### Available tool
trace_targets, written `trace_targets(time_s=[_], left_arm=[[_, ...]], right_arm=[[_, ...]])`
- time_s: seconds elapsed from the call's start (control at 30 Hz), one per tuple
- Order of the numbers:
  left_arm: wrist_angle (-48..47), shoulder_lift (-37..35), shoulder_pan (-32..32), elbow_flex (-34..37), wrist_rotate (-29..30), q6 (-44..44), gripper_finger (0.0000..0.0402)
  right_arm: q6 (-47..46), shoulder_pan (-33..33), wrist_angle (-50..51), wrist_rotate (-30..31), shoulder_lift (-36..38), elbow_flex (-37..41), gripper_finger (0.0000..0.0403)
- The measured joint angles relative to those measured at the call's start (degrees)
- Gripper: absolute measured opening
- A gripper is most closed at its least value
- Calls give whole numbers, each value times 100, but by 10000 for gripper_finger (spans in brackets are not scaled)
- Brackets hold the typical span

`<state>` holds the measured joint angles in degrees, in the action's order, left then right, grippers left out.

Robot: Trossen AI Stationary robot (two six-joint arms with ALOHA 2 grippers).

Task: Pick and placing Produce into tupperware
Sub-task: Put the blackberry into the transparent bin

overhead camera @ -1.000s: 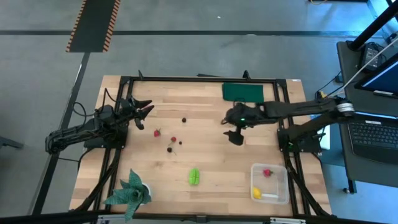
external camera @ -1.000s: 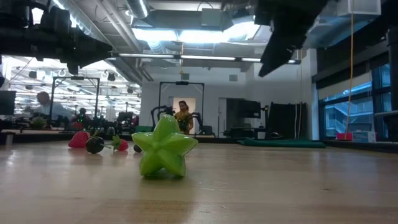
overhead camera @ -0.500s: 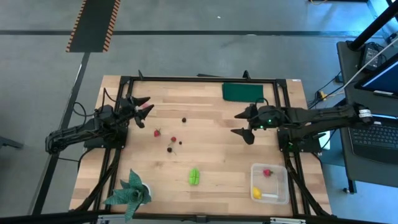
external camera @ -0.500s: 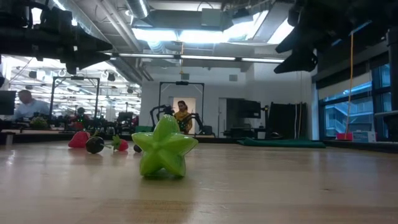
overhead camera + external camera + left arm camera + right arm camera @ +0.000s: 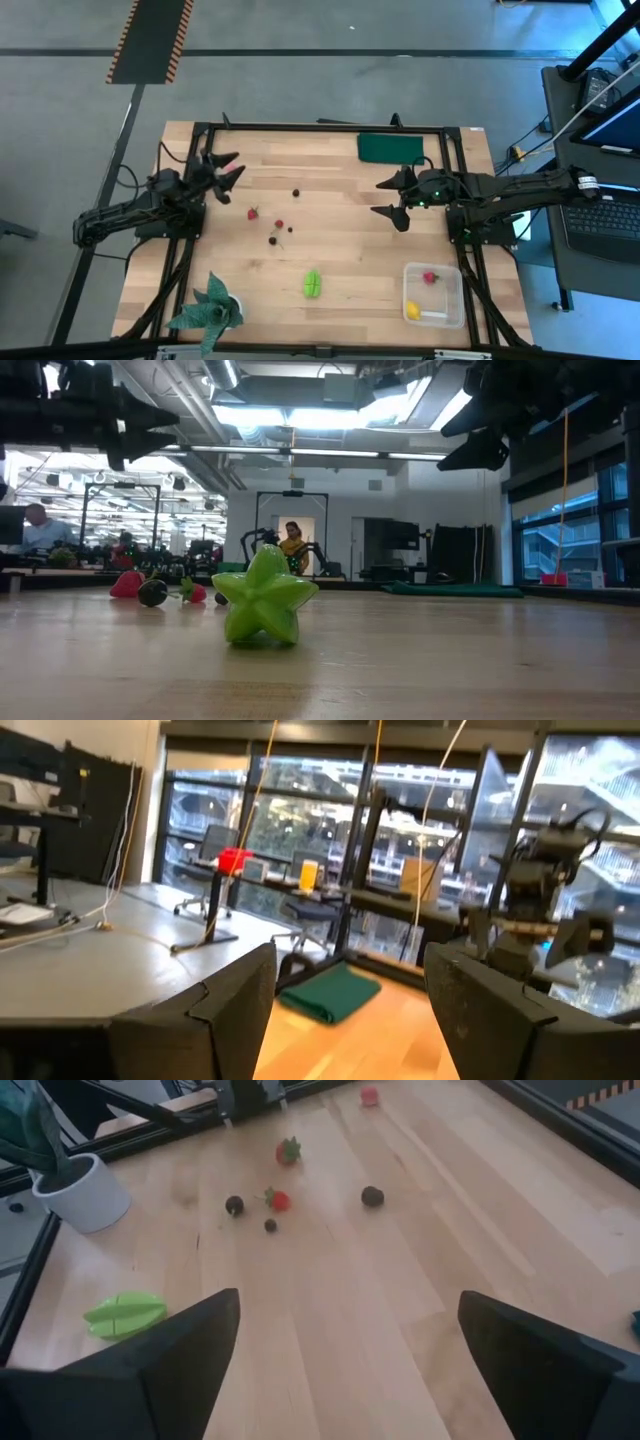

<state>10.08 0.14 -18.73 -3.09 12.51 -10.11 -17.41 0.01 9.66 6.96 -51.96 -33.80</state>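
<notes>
- Right gripper [image 5: 396, 199] hangs over the table [image 5: 340, 300] right of centre in the high view, its jaws spread wide with nothing between them.
- Left gripper [image 5: 226, 170] sits at the upper left of the table in that same view, jaws apart and empty as far as I can see; I treat that arm as waiting.
- Over in the lower right corner, the tupperware [image 5: 434, 295] already has a red berry [image 5: 430, 277] and the yellow lemon-like piece [image 5: 412, 311] in it, so I judge we are between picks, with the right arm free for another fetch.
- Still loose on the table: the green ridged piece [image 5: 312, 283] at lower centre, a strawberry [image 5: 253, 213], a small red berry [image 5: 279, 224] and dark berries [image 5: 273, 239] left of centre, and one dark berry [image 5: 296, 192] higher up.
- In the right wrist view the green ridged piece shows at lower left and the berry cluster toward the top centre, all well apart from that gripper.
- My next move, as I judge it: swing the right gripper left toward one loose piece, come down over it with the jaws either side, and close gently; the tiny berries will need careful centring or they may roll away.
</notes>
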Motion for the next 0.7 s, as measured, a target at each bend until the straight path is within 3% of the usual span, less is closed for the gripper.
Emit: trace_targets(time_s=[0.53, 0.7], left_arm=[[259, 92, 0, -5, -305, -445, 247], [-524, 597, 1, -506, -323, -474, 235]], right_arm=[[-7, 0, -1, 0, 0, -2, 377], [0, 0, -1, 0, 0, -2, 377]])
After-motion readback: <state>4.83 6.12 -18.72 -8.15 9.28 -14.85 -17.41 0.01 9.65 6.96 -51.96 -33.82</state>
